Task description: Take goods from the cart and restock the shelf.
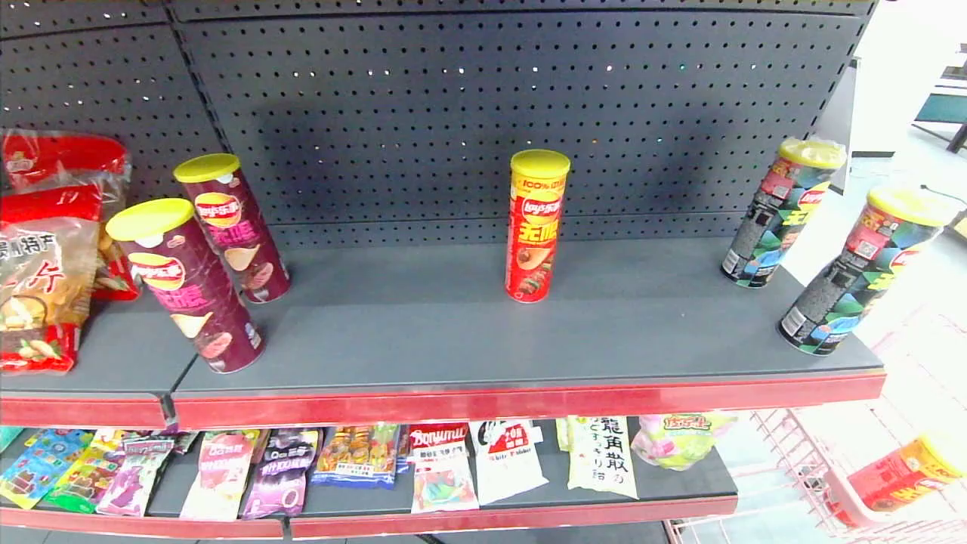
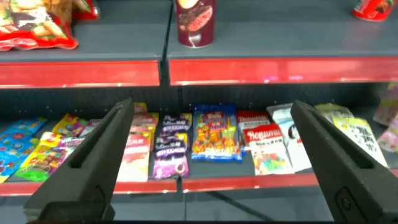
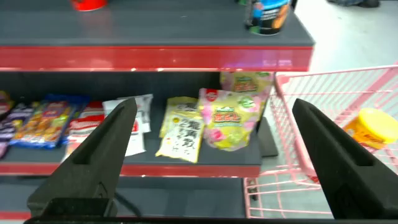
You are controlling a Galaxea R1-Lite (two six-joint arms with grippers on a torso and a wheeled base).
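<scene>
Grey pegboard (image 1: 483, 98) backs the upper shelf (image 1: 529, 398), a grey board with a red front edge.

Stock I log on it, left to right:
- red snack bags (image 1: 45, 249) stacked at the far left
- near purple can (image 1: 185, 283) by the front edge, with the far purple can (image 1: 233, 227) just behind it; both upright, both with yellow lids
- red can (image 1: 535, 225) upright near the middle, set toward the back
- far black-and-green can (image 1: 782, 211) and near black-and-green can (image 1: 861, 272) at the right end, the near one at the front right corner

Bare board separates the three groups of cans.

Lower shelf (image 1: 491, 519): a row of flat packets (image 1: 363, 453) lying side by side along its length.

Pink wire cart (image 1: 801, 461) stands low, to the right of the shelving. One cart can (image 1: 899, 476), red with a yellow lid, lies on its side inside it. From the right wrist camera I see its yellow lid through the pink wires.

Left gripper (image 2: 211, 106): fingers spread wide, nothing between them. It hangs in front of the left half of the lower shelf, apart from the packets.

Right gripper (image 3: 214, 104): also spread wide and empty, in front of the lower shelf's right end, with the cart just to its right.

I see neither gripper touching a can, a shelf or the cart.
</scene>
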